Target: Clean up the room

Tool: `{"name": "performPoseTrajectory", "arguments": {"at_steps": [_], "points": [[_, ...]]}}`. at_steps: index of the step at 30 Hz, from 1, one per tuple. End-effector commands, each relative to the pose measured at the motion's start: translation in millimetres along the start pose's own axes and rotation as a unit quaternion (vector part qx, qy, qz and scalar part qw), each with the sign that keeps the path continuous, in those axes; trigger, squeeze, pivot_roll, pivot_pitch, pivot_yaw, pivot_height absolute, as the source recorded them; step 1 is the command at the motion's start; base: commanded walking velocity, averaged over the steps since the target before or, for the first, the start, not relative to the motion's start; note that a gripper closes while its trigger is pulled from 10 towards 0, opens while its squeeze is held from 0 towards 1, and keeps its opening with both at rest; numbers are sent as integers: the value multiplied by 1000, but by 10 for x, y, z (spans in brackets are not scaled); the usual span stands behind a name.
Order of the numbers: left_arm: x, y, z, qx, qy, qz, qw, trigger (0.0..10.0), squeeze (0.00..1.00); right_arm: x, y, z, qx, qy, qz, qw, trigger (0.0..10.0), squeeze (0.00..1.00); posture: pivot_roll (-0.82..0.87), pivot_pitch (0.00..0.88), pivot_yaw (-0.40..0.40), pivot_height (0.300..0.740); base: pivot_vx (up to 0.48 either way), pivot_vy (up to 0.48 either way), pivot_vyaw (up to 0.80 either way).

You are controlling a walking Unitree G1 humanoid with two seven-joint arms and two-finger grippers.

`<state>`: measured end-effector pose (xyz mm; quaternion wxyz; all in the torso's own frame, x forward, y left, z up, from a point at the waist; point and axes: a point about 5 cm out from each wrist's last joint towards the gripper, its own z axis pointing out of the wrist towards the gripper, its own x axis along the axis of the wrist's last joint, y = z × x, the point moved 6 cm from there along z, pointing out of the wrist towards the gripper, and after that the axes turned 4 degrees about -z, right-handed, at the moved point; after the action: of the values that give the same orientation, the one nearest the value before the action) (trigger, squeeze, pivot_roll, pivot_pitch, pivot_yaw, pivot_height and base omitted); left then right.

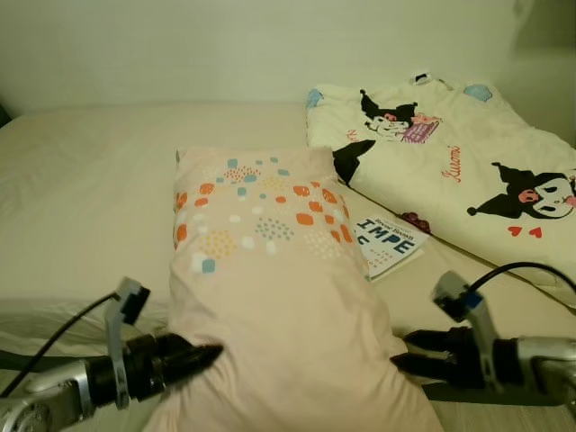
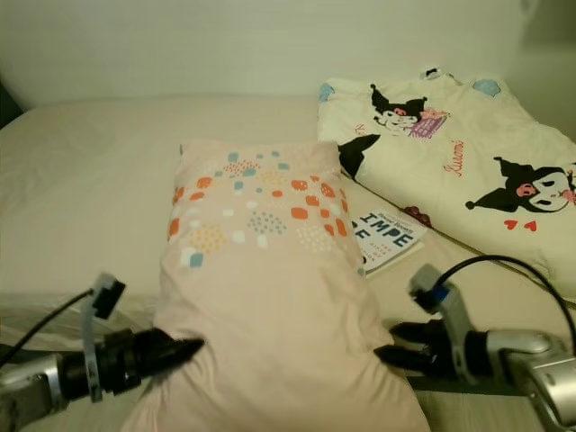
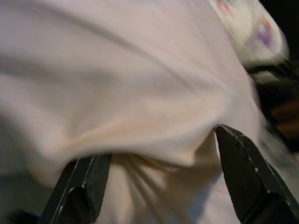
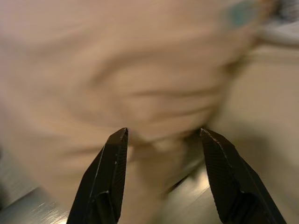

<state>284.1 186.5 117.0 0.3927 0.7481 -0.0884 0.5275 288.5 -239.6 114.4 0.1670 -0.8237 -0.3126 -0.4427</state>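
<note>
One bed [image 1: 81,180] with a pale sheet runs ahead of both grippers to a plain light wall [image 1: 225,45]; one cream cartoon-print blanket [image 1: 450,153] is spread beyond the right gripper [image 1: 403,351]. One long pink pillow [image 1: 270,288] lies between the two grippers, its long axis pointing away from them, its dotted end far and its plain end near; one book [image 1: 387,241] lies just past the right gripper, partly under the pillow's edge. The left gripper [image 1: 209,354] has its fingers parted, pressed into the pillow's left side; the right gripper's fingers are likewise spread against the opposite side, neither clamped on the cloth.
</note>
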Motion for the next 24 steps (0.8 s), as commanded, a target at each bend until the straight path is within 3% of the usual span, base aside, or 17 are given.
{"name": "performPoseTrajectory", "arguments": {"at_steps": [1, 2, 3, 5, 8, 10, 12, 13, 14, 15, 16, 17, 18, 20, 22, 23, 24], "points": [[191, -298, -74, 82, 53, 18, 995, 10000, 0, 83, 323, -84, -88, 26, 5, 996, 10000, 0, -128, 160, 54, 551, 0, 0, 0], [294, -476, -85, 132, 88, 24, 987, 10000, 0, 135, 546, -111, -151, 45, 19, 987, 10000, 0, -129, 156, 57, 551, 0, 0, 0], [294, -476, -85, 132, 88, 24, 987, 10000, 0, 135, 546, -111, -151, 45, 19, 987, 10000, 0, -129, 156, 57, 551, 0, 0, 0], [305, -657, -91, 179, 110, 9, 978, 10000, 0, 199, 763, -120, -218, 76, 49, 972, 10000, 0, -129, 156, 57, 551, 0, 0, 0], [266, -676, -80, 178, 114, -8, 977, 10000, 0, 264, 818, -101, -241, 104, 64, 963, 10000, 0, -135, 154, 65, 551, 0, 0, 0], [183, -672, -52, 159, 123, -50, 978, 10000, 0, 379, 831, 5, -263, 164, 100, 945, 10000, 0, -135, 156, 68, 551, 0, 0, 0], [160, -666, -39, 150, 128, -66, 978, 10000, 0, 406, 816, 53, -263, 182, 115, 940, 10000, 0, -135, 156, 68, 551, 0, 0, 0], [131, -616, -5, 123, 129, -92, 980, 10000, 63, 408, 749, 148, -243, 194, 136, 941, 10000, 0, -133, 157, 66, 551, 0, 0, 0], [131, -616, -5, 123, 129, -92, 980, 10000, 63, 408, 749, 148, -243, 194, 136, 941, 10000, 0, -133, 157, 66, 551, 0, 0, 0], [70, -562, 42, 96, 120, -117, 981, 10000, 396, 417, 640, 279, -213, 201, 150, 944, 10000, 698, -131, 158, 66, 551, 0, 0, 0], [70, -562, 42, 96, 120, -117, 981, 10000, 396, 417, 640, 279, -213, 201, 150, 944, 10000, 698, -131, 158, 66, 551, 0, 0, 0], [12, -507, 79, 72, 109, -134, 982, 10000, 976, 434, 512, 399, -174, 207, 163, 949, 10000, 1000, -131, 160, 66, 551, 0, 0, 0], [-55, -463, 109, 52, 97, -151, 982, 10000, 1000, 452, 345, 539, -128, 208, 169, 955, 10000, 1000, -131, 161, 67, 551, 0, 0, 0], [-55, -463, 109, 52, 97, -151, 982, 10000, 1000, 452, 345, 539, -128, 208, 169, 955, 10000, 1000, -131, 161, 67, 551, 0, 0, 0], [-95, -434, 144, 29, 100, -178, 979, 10000, 1000, 424, 72, 781, -57, 198, 184, 961, 10000, 1000, -133, 164, 67, 551, 0, 0, 0], [-95, -434, 144, 29, 100, -178, 979, 10000, 1000, 424, 72, 781, -57, 198, 184, 961, 10000, 1000, -133, 164, 67, 551, 0, 0, 0], [-82, -430, 148, 20, 112, -194, 974, 10000, 1000, 360, -46, 904, -36, 185, 192, 963, 10000, 1000, -131, 165, 64, 551, 0, 0, 0]]}}
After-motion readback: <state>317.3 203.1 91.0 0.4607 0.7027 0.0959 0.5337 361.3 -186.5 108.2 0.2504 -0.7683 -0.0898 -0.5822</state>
